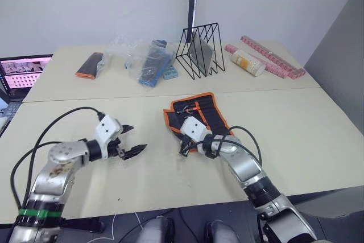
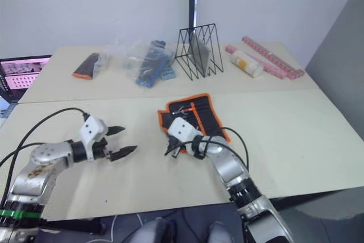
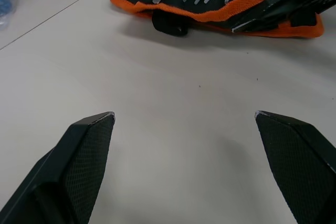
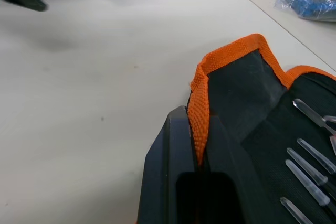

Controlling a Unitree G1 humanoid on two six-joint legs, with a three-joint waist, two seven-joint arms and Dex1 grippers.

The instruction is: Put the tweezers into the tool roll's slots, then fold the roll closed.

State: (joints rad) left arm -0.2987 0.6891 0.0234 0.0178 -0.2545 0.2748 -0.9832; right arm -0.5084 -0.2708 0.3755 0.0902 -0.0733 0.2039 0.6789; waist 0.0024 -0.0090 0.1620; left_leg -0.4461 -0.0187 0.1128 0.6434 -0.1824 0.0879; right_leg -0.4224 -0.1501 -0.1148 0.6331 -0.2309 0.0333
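Pinching the orange binding of the black fabric tool roll [image 4: 247,93], the right end effector [image 4: 197,153] has its two black fingers clamped on the roll's near flap, lifting that edge. The roll lies open at the centre of the head view on the beige counter [image 1: 296,123], and the slim metal tweezers [image 4: 310,169] sit in its inner slots. At lower left of that view, the left end effector [image 1: 130,139] hovers over bare counter, fingers wide apart. A black wire rack [image 1: 200,50] stands behind the roll, at upper centre.
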